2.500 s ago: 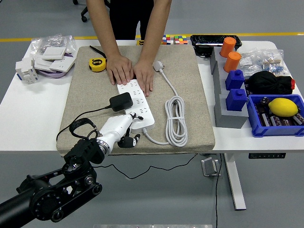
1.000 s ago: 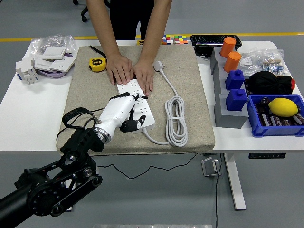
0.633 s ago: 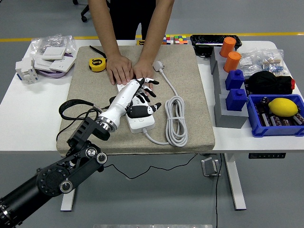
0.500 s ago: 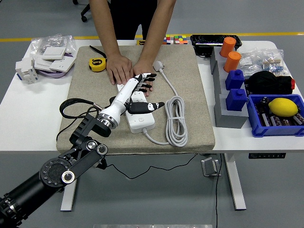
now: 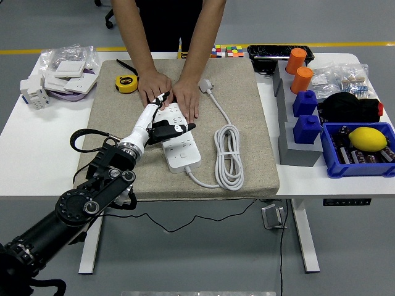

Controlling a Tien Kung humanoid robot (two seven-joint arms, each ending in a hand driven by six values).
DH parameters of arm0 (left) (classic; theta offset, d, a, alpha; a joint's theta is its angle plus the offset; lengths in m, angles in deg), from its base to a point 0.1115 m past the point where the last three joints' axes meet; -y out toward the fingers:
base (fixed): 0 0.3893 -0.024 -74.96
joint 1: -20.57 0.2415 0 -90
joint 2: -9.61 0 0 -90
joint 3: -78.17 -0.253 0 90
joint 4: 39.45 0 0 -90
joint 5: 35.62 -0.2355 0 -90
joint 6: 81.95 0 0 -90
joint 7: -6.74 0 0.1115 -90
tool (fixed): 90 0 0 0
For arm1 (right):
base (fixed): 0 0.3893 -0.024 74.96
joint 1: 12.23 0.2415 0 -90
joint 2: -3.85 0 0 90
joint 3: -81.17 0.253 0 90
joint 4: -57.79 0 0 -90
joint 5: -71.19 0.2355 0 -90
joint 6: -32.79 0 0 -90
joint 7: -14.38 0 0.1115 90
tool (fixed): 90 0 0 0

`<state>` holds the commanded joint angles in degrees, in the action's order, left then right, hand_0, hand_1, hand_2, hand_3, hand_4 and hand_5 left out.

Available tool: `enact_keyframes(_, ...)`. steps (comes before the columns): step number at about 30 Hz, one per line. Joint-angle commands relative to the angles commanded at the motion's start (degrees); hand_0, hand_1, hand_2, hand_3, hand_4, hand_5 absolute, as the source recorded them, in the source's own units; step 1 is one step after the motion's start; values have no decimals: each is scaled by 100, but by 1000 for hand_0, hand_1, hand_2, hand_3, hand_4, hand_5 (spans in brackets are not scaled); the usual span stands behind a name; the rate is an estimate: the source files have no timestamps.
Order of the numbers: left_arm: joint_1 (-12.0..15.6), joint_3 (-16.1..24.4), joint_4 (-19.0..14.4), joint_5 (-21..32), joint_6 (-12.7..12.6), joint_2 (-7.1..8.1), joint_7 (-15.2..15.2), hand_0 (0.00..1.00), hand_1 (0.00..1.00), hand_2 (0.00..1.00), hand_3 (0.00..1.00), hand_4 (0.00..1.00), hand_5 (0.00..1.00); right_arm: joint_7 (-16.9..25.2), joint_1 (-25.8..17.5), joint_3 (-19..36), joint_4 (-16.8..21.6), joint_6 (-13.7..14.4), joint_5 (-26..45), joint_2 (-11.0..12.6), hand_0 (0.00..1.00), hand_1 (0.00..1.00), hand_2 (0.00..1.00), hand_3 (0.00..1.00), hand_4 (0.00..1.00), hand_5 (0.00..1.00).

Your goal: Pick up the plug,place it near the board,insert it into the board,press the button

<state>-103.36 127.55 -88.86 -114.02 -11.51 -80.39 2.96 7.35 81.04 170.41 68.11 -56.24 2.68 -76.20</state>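
Note:
The white power strip [image 5: 184,155] lies on the beige mat [image 5: 247,123]. A person at the far side presses both hands [image 5: 154,89] flat on the strip's far end. The black plug [image 5: 162,131] sits on the strip's middle, and its black cord [image 5: 85,132] loops off to the left. My left hand [image 5: 166,117], white with black fingertips, reaches over the strip and lies on top of the plug. Its fingers are stretched out toward the person's hands and its thumb sticks out to the right. The plug's prongs are hidden. The right arm is out of view.
The strip's white cable [image 5: 228,157] is coiled on the mat to the right, ending in a white plug [image 5: 205,84]. A yellow tape measure [image 5: 128,83] lies at the mat's far left. A blue bin [image 5: 358,168], blue blocks and orange cylinders stand at the right. Bagged parts [image 5: 65,68] lie at the far left.
My left hand rose from the mat's near edge, swept forward over the strip and now lies stretched over the plug, reaching toward the person's hands. The person's hands stayed put.

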Motion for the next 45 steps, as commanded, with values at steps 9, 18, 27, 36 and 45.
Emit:
enact_keyframes(9, -26, -20, 99, -1645, -109, 0, -545, 904, 887, 823, 871, 998, 203, 3, 8, 2, 0, 9, 34, -10, 998, 926, 869, 901, 998, 998)
enact_keyframes(18, -18, -42, 185, -2177, 62, 0, -791, 640, 674, 604, 631, 872, 161, 3, 24, 13, 0, 17, 28, -4, 998, 925, 868, 901, 998, 998)
enact_keyframes(27, -36, -19, 285, -2256, -32, 0, -809, 574, 648, 584, 590, 782, 218, 5, 31, 14, 0, 20, 38, -12, 998, 926, 869, 901, 998, 998)
enact_keyframes(36, -39, -14, 373, -2333, -81, 0, -798, 481, 592, 540, 544, 576, 354, 8, 34, 9, 0, 20, 43, -9, 998, 926, 869, 902, 998, 998)
enact_keyframes(45, -30, -34, 382, -2602, -33, 0, -872, 456, 546, 508, 512, 544, 307, 3, 30, 29, 0, 24, 24, -11, 998, 926, 868, 902, 998, 998)
